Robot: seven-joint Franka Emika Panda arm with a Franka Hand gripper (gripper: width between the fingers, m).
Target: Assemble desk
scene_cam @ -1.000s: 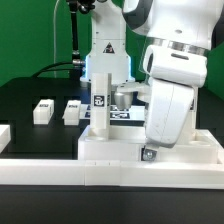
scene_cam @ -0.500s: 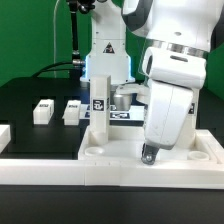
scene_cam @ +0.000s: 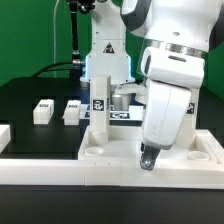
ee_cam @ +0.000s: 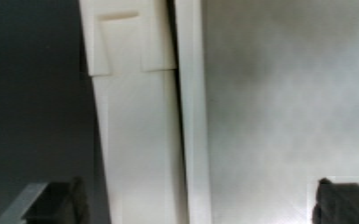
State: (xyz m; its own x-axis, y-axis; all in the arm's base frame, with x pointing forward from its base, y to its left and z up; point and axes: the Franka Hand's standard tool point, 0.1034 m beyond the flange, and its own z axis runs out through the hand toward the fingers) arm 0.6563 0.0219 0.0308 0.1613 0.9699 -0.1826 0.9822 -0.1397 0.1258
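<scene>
- desk top (scene_cam: 115,150): lies flat on the black worktop (scene_cam: 40,85), recessed face up, at 5 o'clock in the exterior view. Round sockets show at its two near corners.
- upright leg (scene_cam: 100,108): stands vertical at the desk top's far corner on the 9 o'clock side, tag toward the camera. Can't tell if it is fully seated.
- first loose leg (scene_cam: 43,111) and second loose leg (scene_cam: 73,110): lie on the worktop at 9 o'clock of the upright leg. They sit side by side with a gap between them, clear of the desk top.
- claw (scene_cam: 148,157): points down at the desk top's near edge, about 6 o'clock in the exterior view.
- claw state: in the wrist view the fingertips (ee_cam: 51,200) stand wide apart. The desk top's raised edge and pale recessed face lie between them, and dark worktop lies beyond the edge. Nothing is clamped.
- arm (scene_cam: 175,80): large white body at 3 o'clock, hiding much of the desk top's middle and far side.
- border bar (scene_cam: 60,178): long low white bar across 6 o'clock, running right along the desk top's near edge.
</scene>
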